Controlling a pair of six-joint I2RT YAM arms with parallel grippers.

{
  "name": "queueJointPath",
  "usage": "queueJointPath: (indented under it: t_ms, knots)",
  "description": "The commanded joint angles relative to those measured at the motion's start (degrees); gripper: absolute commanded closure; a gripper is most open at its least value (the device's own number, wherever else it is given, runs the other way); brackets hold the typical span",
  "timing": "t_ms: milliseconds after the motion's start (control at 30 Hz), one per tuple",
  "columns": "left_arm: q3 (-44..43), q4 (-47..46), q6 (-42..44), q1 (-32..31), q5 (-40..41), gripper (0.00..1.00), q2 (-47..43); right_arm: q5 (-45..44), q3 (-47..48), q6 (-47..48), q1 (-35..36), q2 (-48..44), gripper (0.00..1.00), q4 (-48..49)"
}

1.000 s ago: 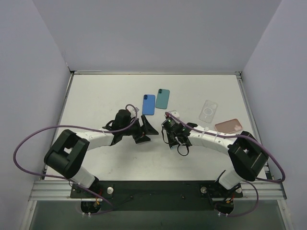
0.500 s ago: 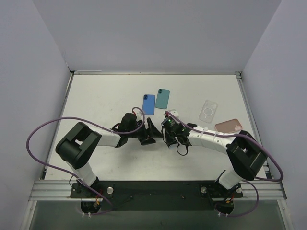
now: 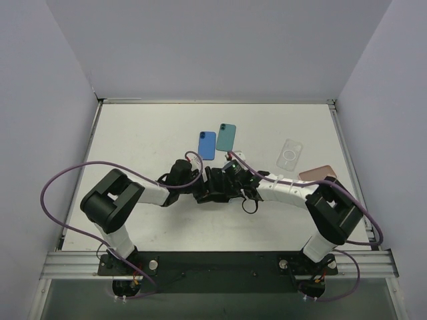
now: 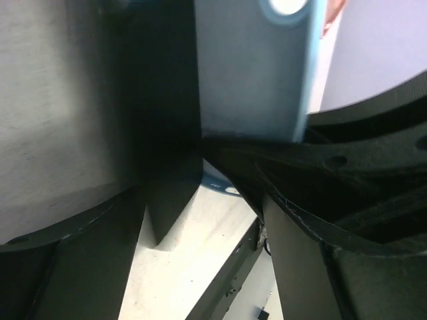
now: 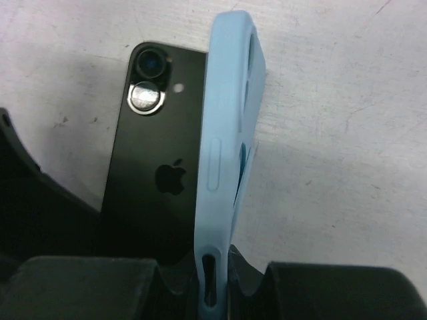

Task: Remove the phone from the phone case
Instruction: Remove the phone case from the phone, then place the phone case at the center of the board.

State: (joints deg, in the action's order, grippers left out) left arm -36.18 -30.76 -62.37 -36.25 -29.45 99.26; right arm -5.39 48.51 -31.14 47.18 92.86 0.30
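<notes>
At bench (image 3: 133, 147) centre, your right tool (image 5: 215, 267) pinches one light-blue phone case (image 5: 223, 133) beside one black phone (image 5: 157, 180); you cannot tell the spread of your left tool (image 3: 205, 187).

Left pincer (image 3: 212, 186) is sliding rightward and right pincer (image 3: 229, 181) leftward, meeting at the case (image 5: 223, 167).

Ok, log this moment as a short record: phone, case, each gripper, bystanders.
phone: black iPhone, back showing, beside the case, not inside it
case: light blue phone case, seen edge-on
right gripper: shut on the case's lower end
left gripper: at phone and case, grip unclear
others: blue phone, teal phone, clear case, pink case
</notes>
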Motion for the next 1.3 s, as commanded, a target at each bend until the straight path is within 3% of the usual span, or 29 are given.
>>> queueJointPath:
  t_ms: [0,300,400,433,600,867,1200,1267]
  knots:
    - [-3.62,2.11,3.30,-1.19,2.29,0.20,0.84,19.36,-4.39,-5.69,1.51,14.37,1.00,12.62]
    - [-5.74,8.17,6.03,-2.07,6.07,0.35,0.58,19.98,-4.48,-6.31,1.25,13.67,1.00,12.98]
    - [-5.65,9.14,6.21,-2.07,6.86,0.47,-0.29,19.98,-4.65,-6.39,0.55,11.74,1.00,12.10]
    - [-5.56,9.66,6.29,-2.07,7.47,0.61,-1.08,19.98,-4.74,-6.57,0.37,11.21,1.00,11.84]
    - [-6.35,13.36,7.26,-1.81,9.24,1.00,-3.90,20.07,-5.27,-5.87,-4.53,5.94,1.00,9.12]
    - [-8.28,16.88,9.63,3.81,6.26,1.00,-9.61,22.87,-4.84,-3.58,-16.75,-3.11,1.00,4.98]
    - [-15.05,18.20,12.01,20.59,-4.47,1.00,-4.79,26.92,3.24,-7.09,-31.09,2.32,1.00,4.63]
    - [-16.63,18.72,12.18,22.09,-4.74,1.00,-2.85,26.57,4.13,-8.67,-33.28,4.25,0.83,4.02]
